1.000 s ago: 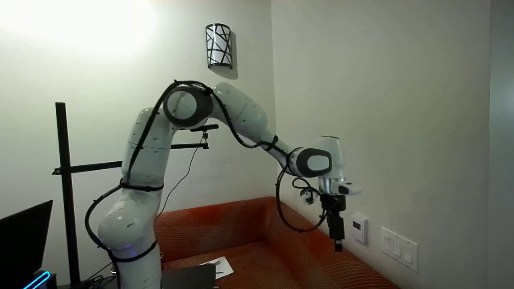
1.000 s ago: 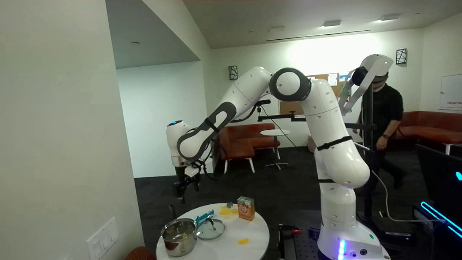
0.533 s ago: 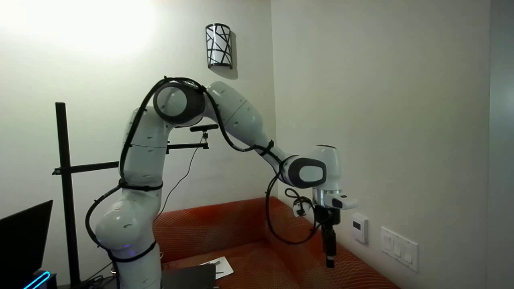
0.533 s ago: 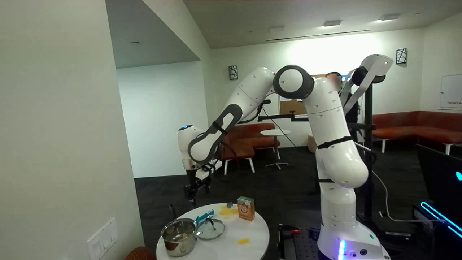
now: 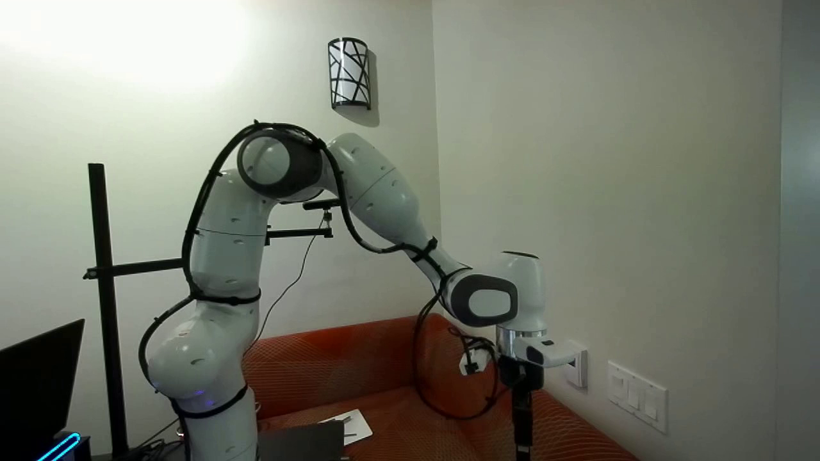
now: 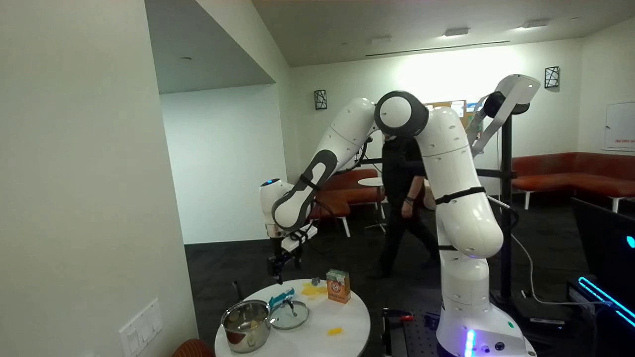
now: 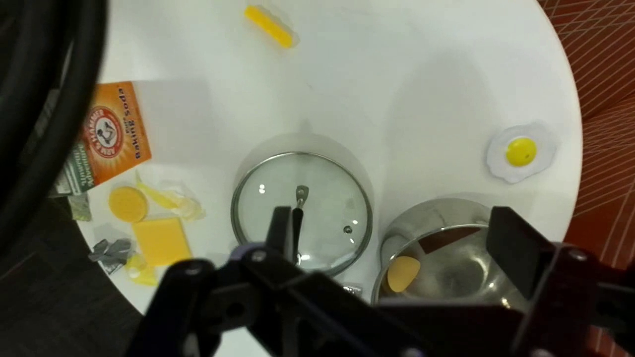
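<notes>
Above the table point(image 7: 342, 89), tool point(image 7: 393, 230) empty, jaws wide apart over glass lid point(image 7: 322, 213) and pot point(image 7: 431, 218); early stage, we judge.
Done, as far as we see: pot sits uncovered near the table's edge, one tan piece point(image 7: 403, 273) inside, lid resting just beside it toward the table's middle. Undone: no grasp on either; yellow square point(image 7: 161, 241) and fried-egg piece point(image 7: 521, 152) lie outside the pot near opposite edges, baking soda box point(image 7: 119, 134) standing near the square. We'd tag this as pre-grasp at most.
</notes>
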Action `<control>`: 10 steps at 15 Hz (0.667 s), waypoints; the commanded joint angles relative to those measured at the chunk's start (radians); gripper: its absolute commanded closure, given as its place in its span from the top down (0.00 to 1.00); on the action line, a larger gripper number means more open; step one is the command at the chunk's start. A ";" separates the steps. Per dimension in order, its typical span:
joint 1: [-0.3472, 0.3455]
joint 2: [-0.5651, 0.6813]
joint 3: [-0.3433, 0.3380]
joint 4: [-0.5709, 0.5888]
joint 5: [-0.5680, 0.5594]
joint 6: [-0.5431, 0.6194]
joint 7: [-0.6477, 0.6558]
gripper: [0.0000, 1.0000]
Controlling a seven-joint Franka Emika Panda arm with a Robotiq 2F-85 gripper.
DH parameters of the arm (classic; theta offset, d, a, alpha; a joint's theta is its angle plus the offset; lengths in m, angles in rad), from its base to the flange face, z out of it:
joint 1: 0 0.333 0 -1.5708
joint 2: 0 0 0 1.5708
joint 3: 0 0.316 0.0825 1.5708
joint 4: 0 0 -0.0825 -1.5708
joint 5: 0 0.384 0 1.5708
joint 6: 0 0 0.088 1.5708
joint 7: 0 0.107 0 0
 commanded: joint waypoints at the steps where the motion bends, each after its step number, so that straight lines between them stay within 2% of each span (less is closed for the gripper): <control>1: -0.011 -0.007 -0.016 -0.041 0.006 0.053 0.031 1.00; 10: -0.032 0.045 -0.030 -0.059 0.072 0.177 0.019 1.00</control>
